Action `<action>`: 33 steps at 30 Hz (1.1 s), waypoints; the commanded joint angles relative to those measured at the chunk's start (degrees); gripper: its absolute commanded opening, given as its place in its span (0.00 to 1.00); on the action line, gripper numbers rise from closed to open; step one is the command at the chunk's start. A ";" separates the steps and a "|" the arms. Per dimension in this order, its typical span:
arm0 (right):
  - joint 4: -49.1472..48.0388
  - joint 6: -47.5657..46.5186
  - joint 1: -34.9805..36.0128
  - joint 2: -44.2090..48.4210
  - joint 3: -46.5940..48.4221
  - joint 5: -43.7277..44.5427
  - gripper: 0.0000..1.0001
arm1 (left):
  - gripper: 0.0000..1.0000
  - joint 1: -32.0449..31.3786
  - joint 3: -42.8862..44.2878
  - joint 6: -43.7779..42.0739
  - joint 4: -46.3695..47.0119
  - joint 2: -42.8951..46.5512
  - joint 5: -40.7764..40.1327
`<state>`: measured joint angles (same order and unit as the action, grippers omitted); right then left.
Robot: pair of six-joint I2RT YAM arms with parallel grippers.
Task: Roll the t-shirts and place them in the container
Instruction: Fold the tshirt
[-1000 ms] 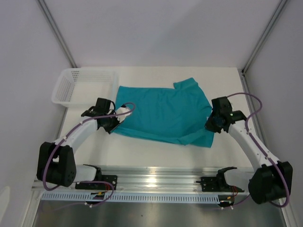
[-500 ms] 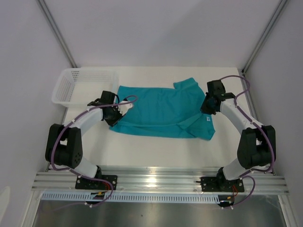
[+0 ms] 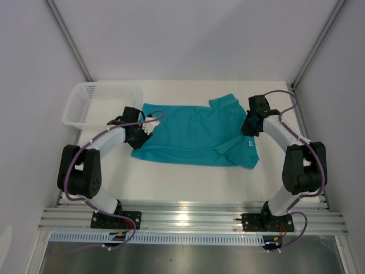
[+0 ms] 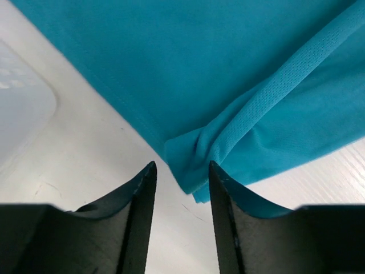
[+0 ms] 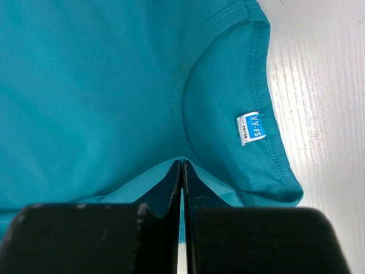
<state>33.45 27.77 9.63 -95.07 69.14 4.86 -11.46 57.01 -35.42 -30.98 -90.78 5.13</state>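
Worktop: white, with both arm bases on the rail at its near edge.

T-shirt: teal, spread flat across the middle of the worktop, body running left to right. Its near edge is folded back over the body in a narrow band. The neck opening lies at the right end, and a small white label faces up inside the collar. One sleeve points toward the far right corner.

Left claw: low over the shirt's near-left corner. Its fingers stand apart, and a bunched corner of cloth lies on the worktop between the tips. Neither finger presses on it, so nothing is gripped.

Right claw: at the shirt's right end, just near of the collar. Its fingers are together, and the folded cloth rises to a peak at the tips. It is clamped on that fold of the t-shirt.

Basket: white mesh, at the far left of the worktop. Its right end sits just beside the shirt's far-left corner. Whether the two touch cannot be told.
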 commanded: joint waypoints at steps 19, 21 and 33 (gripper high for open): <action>-2.95 -1.49 -0.31 -0.21 1.34 -1.61 0.00 | 0.49 0.74 2.91 -14.42 -2.94 2.37 3.76; -2.87 -1.40 -0.40 -0.21 1.52 -1.61 0.00 | 0.49 0.74 5.82 -13.45 -2.86 -0.60 3.66; -2.87 -1.40 -1.01 0.14 1.78 -1.70 0.00 | 0.49 0.83 6.26 -21.79 -1.80 -6.68 7.27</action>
<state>31.86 26.89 9.06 -95.44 69.14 3.40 -10.96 62.06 -52.75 -32.18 -96.12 9.50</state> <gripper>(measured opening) 0.007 0.494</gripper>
